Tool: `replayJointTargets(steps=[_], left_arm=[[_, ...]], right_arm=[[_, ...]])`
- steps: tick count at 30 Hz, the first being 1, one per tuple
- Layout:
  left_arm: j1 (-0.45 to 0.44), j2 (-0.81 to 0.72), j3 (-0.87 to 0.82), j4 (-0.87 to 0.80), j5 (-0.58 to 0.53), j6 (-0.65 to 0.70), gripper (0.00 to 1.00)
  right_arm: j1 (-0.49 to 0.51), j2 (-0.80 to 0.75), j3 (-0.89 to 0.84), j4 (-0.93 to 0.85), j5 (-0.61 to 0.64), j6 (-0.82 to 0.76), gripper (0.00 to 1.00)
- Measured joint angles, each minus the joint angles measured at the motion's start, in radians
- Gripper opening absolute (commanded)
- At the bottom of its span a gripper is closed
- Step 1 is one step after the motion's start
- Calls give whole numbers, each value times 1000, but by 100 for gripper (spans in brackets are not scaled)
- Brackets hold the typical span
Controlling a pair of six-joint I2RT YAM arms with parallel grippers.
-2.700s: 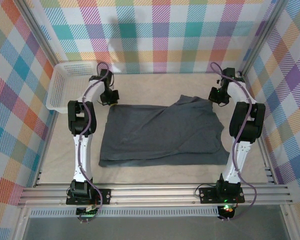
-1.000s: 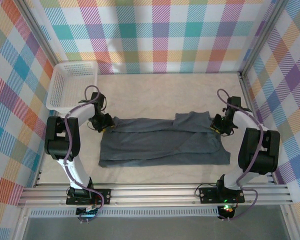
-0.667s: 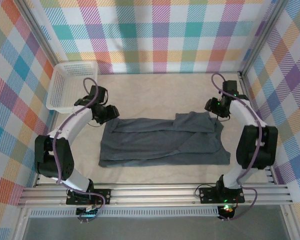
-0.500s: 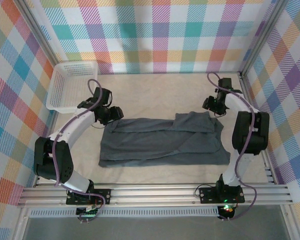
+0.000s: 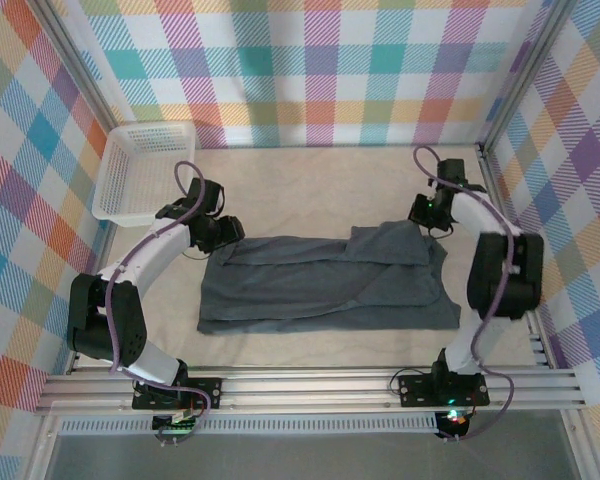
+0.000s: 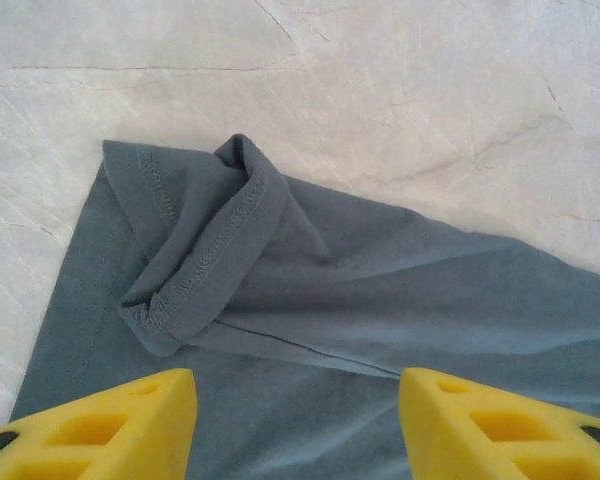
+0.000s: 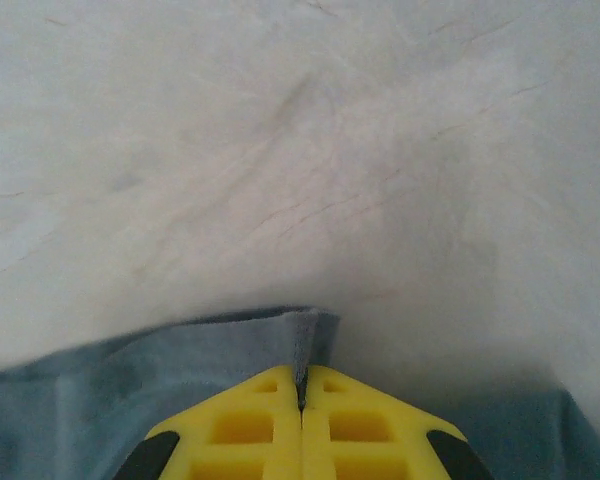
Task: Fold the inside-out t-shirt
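Working the far edge of the t-shirt (image 5: 325, 280), spread flat on the surface (image 5: 320, 180) between the two arms, far portion already doubled over toward the near side. Judged the step in hand as a pinch at both far corners ahead of a further fold.

Found the right end effector (image 7: 301, 375) closed together, apparently on a thin ridge of hem at the far right corner. Found the left end effector (image 6: 292, 385) apart and empty, poised just above the far left corner and its loosely rolled hem.

Required lowering the left fingers astride that roll, closing fully before any lift, then raising both corners level and together to avoid skewing the fold.

Noted the left arm stretched forward and inward in a long arc, wrist pitched down. Noted the right arm bent and reaching forward, elbow high beside the right wall, wrist turned inward.
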Motion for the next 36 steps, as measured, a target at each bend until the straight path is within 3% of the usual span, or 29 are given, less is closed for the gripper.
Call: replayJointTargets(steps=[4, 5, 6, 7, 8, 11, 15, 20, 26, 27, 29, 32, 36], left_arm=[[0, 2, 3, 0, -2, 0, 56], [0, 3, 5, 0, -6, 0, 56], [0, 3, 6, 0, -8, 0, 56], [0, 3, 6, 1, -9, -1, 56], [0, 3, 6, 1, -9, -3, 56], [0, 3, 6, 4, -9, -4, 56], [0, 3, 6, 4, -9, -5, 56], [-5, -3, 3, 16, 26, -2, 58], [-37, -60, -34, 62, 135, 30, 64], [-42, -67, -38, 64, 148, 35, 64], [-52, -77, -41, 70, 169, 49, 64], [-53, -80, -42, 72, 174, 58, 65], [-53, -80, -44, 71, 164, 61, 65]], right_arm=[[20, -438, -341, 95, 6, 92, 0], [28, -576, -450, 113, 11, 132, 8], [35, -703, -555, 120, 7, 171, 28], [40, -791, -625, 116, 1, 191, 41], [43, -878, -690, 103, -10, 214, 48], [43, -950, -728, 62, -27, 238, 57], [57, -826, -589, 69, -76, 213, 57], [181, -423, -283, 116, -95, 136, 57], [248, -32, -138, 105, -82, 78, 56], [251, 6, -129, 98, -83, 76, 52], [258, 78, -102, 74, -84, 72, 28], [270, 99, -92, 56, -77, 73, 2], [275, 35, -115, 57, -68, 83, 0]])
